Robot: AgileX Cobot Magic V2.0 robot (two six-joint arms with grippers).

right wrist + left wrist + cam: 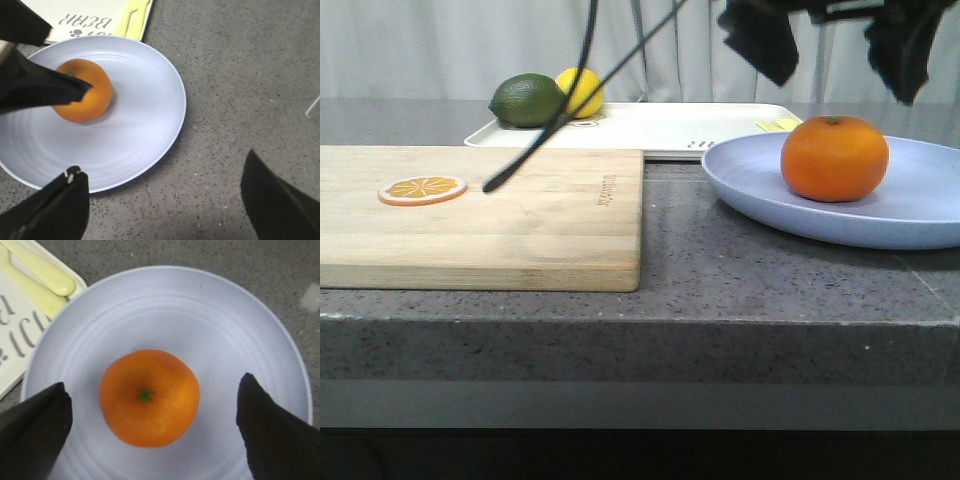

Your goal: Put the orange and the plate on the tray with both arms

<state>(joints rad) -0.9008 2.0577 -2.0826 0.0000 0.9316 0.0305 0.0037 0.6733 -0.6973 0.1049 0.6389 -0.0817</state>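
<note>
Round dimpled orange on smooth matte plate, left gripper jaws spread wide overhead, right gripper jaws likewise released.

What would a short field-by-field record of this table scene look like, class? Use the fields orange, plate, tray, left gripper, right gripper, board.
orange: sits on the plate, stem up
plate: on the counter, beside the tray
tray: holds an avocado and a lemon
left gripper: open, above the orange
right gripper: open, over the plate's edge
cutting board: carries an orange slice

The speckled grey surface carries a wooden cutting board at left, the lavender plate at right, and the off-white tray behind them.
</note>
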